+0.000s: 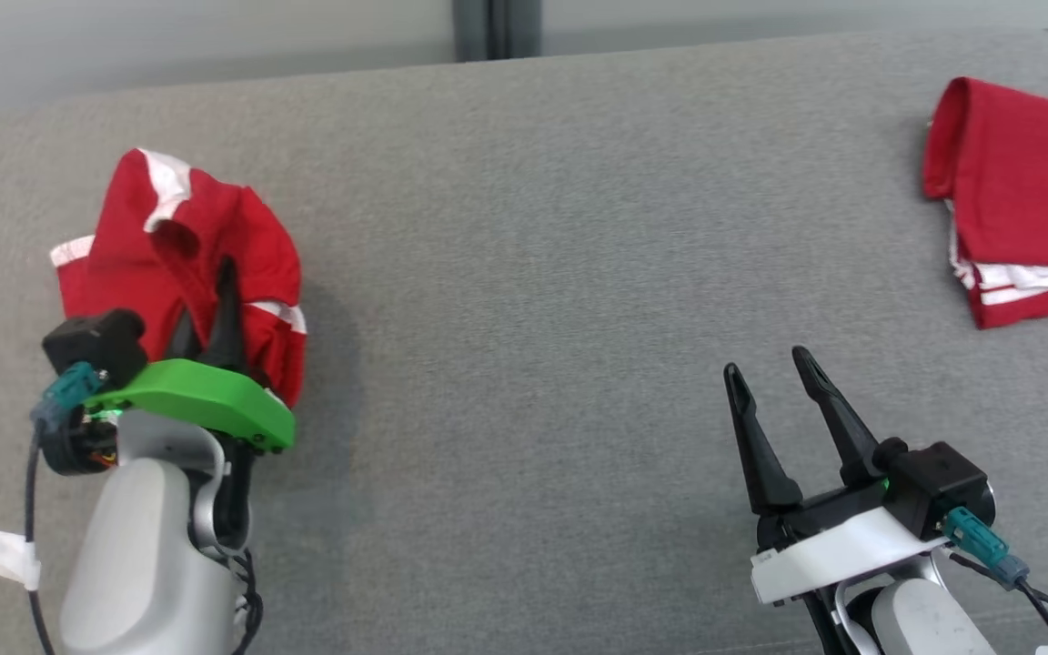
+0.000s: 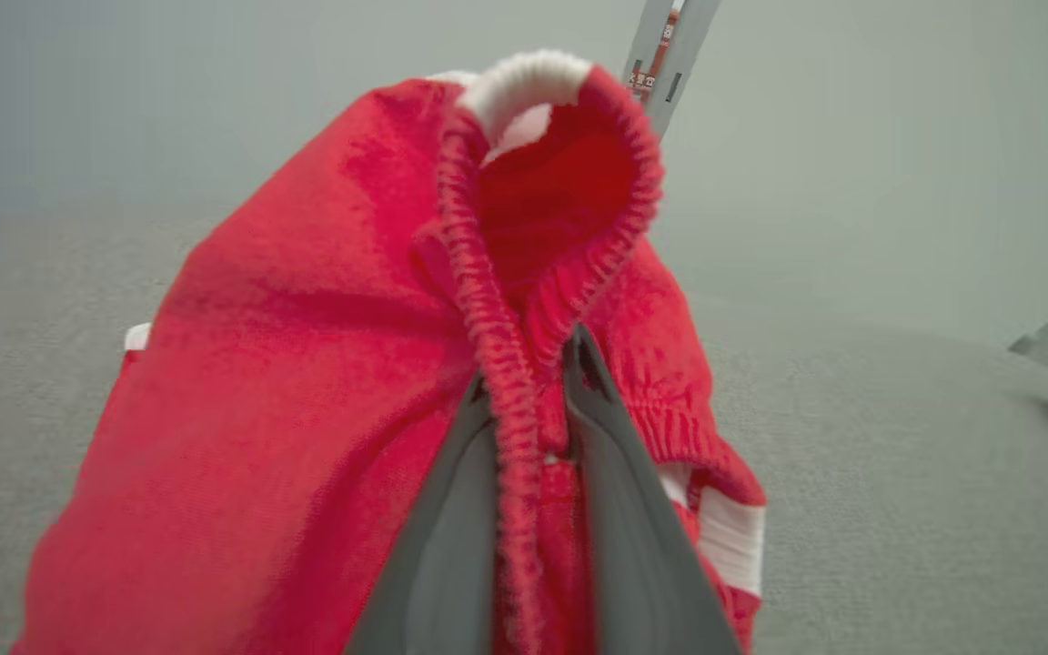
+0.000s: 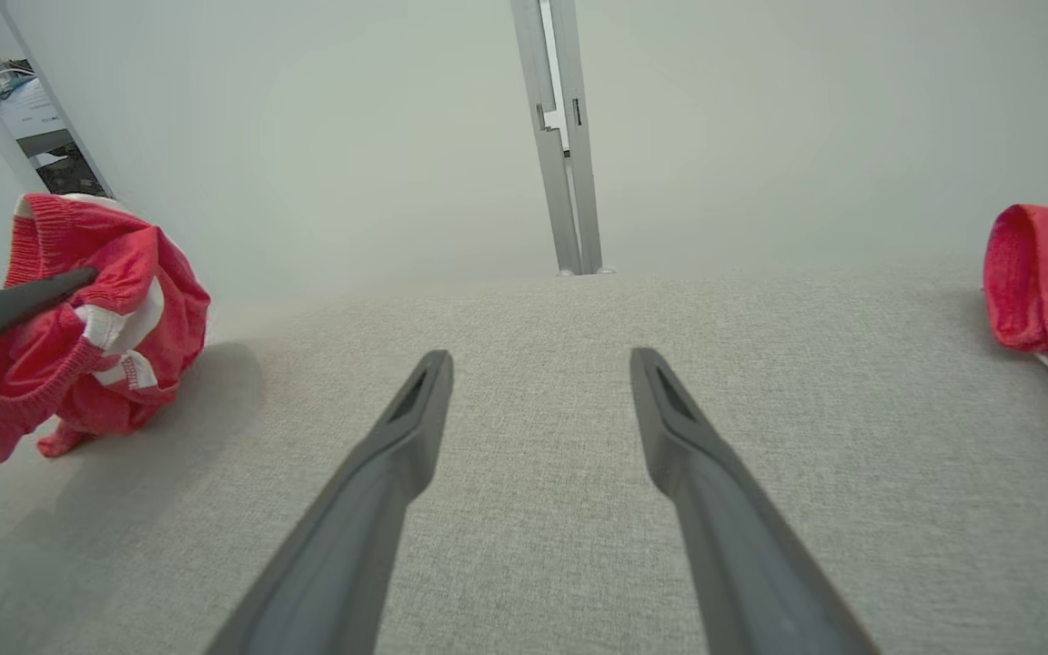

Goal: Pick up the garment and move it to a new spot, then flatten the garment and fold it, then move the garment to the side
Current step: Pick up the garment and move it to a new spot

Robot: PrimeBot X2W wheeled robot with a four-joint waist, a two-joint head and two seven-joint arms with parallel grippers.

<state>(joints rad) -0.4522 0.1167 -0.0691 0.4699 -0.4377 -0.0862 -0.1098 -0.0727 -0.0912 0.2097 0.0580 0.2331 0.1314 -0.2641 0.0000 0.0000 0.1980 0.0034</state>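
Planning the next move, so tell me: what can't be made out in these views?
1. Folded red garment with white trim: cut off by the right edge, head and right wrist views.
2. Crumpled red-and-white garment, lower edge: behind the green mount of the left gripper, head view.
3. Grey fabric surface ahead: blocked by that garment, left wrist view.

A folded red cloth [image 1: 1024, 182] lies on grey upholstery [image 1: 533, 273], a metal post [image 1: 497, 27] behind.

Left tool [image 1: 207, 300] on its pale forearm points forward, long dark fingers pinched on the crumpled red-and-white fabric garment [image 1: 137, 246] — right tool [image 1: 768, 362] hovers, fingers spread apart.
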